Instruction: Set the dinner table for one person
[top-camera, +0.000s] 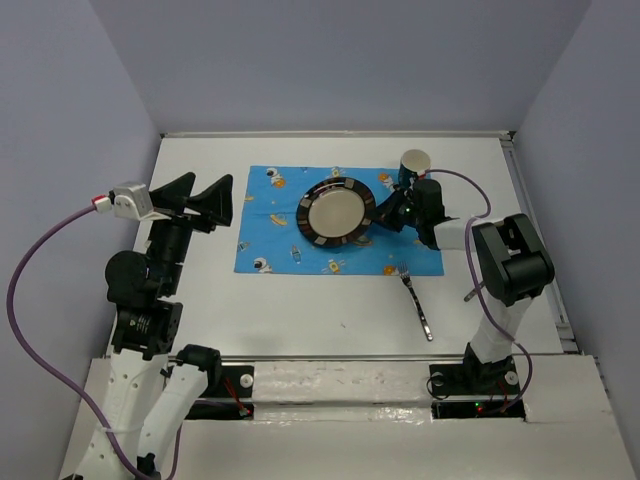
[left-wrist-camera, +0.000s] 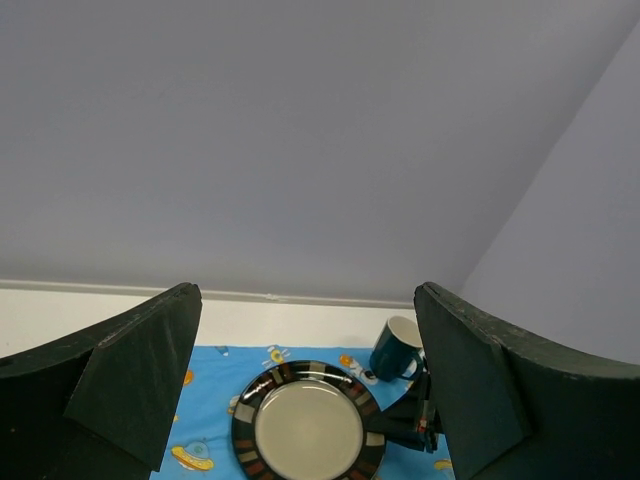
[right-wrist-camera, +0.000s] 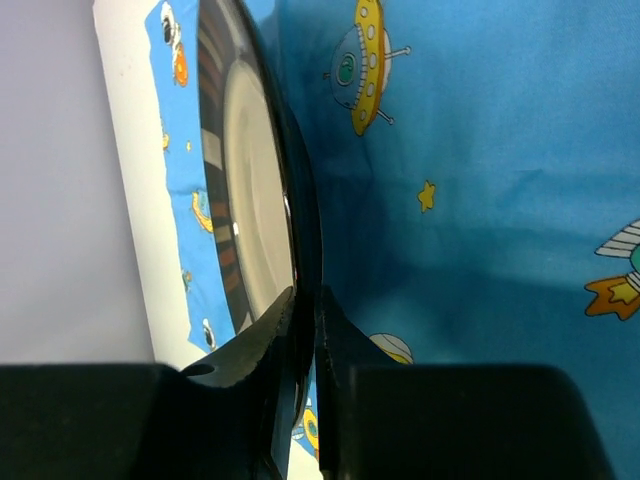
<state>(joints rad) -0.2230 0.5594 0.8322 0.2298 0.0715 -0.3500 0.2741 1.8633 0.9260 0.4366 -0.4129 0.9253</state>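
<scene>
A black-rimmed plate (top-camera: 337, 211) with a cream centre is held tilted over the blue space-print mat (top-camera: 270, 238) on the white dinner table (top-camera: 300, 310). My right gripper (top-camera: 378, 214) is shut on the plate's right rim; in the right wrist view the fingers (right-wrist-camera: 340, 340) pinch the rim (right-wrist-camera: 305, 230) from both sides. A dark blue mug (top-camera: 414, 165) stands just behind the right gripper, at the mat's far right corner. A fork (top-camera: 417, 297) lies on the table near the mat's front right corner. My left gripper (top-camera: 205, 200) is open and empty, raised left of the mat; its view shows the plate (left-wrist-camera: 308, 428) and mug (left-wrist-camera: 398, 349).
Grey walls enclose the table on three sides. A raised rail (top-camera: 545, 240) runs along the table's right edge. The right arm's body (top-camera: 505, 260) hangs over the table right of the fork.
</scene>
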